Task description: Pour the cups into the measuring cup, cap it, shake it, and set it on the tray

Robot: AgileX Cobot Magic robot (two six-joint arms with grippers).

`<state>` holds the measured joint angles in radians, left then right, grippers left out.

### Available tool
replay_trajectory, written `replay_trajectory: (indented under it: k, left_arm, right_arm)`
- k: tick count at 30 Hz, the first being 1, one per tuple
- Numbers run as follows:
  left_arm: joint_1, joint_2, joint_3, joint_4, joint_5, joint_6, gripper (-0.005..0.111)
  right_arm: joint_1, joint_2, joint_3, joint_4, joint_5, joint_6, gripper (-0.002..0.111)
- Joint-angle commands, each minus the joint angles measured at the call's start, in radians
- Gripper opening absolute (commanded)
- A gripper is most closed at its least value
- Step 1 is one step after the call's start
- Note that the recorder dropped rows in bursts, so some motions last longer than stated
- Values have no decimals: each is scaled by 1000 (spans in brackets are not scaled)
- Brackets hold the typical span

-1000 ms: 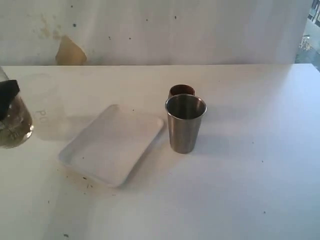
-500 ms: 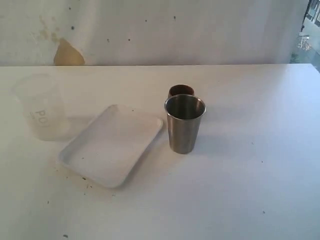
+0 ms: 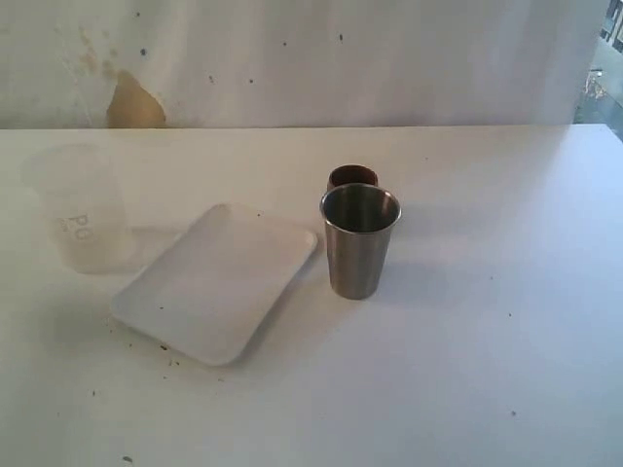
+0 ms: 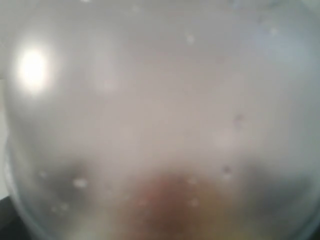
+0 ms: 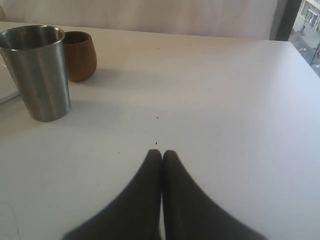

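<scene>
White table [image 3: 506, 292]. Tray [image 3: 216, 282] lies flat, left of centre, with the frosted cup [image 3: 83, 209] near its far-left end. Measuring cup [image 4: 160, 100]: seen only as a blurred clear wall filling the left wrist view; left gripper hidden behind it, finger state cannot be told. Steel tumbler [image 3: 360, 241] upright just right of the tray, wooden cup [image 3: 352, 177] close behind it. Right gripper [image 5: 161, 155]: fingers pressed together, empty, over bare table.

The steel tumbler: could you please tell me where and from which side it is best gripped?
The steel tumbler stands upright and widens upward, which resists slipping, so probably grip across its mid-body, coming level from the right in the exterior view. The wooden cup stands close behind and the tray lies on its left.
</scene>
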<state>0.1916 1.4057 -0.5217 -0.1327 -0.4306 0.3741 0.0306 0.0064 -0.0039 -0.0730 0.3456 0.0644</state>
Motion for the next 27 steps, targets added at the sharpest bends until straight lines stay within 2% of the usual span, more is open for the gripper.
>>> replay_trajectory:
  k: [1, 3, 8, 20, 27]
  left_arm:
    - [4, 100, -126, 101, -22, 76, 0]
    - [4, 149, -196, 101, 39, 99, 0]
    - [4, 244, -301, 101, 51, 437, 0]
    - [4, 311, -441, 101, 65, 661, 0]
    - [-14, 311, -509, 101, 82, 696, 0]
  right_arm:
    - [-1, -6, 4, -4, -3, 4, 0]
    - [-1, -6, 4, -4, -3, 4, 0]
    - [-1, -6, 4, -4, -3, 4, 0]
    - [-1, -6, 4, -4, -3, 4, 0]
    - [-1, -6, 4, -4, -3, 4, 0]
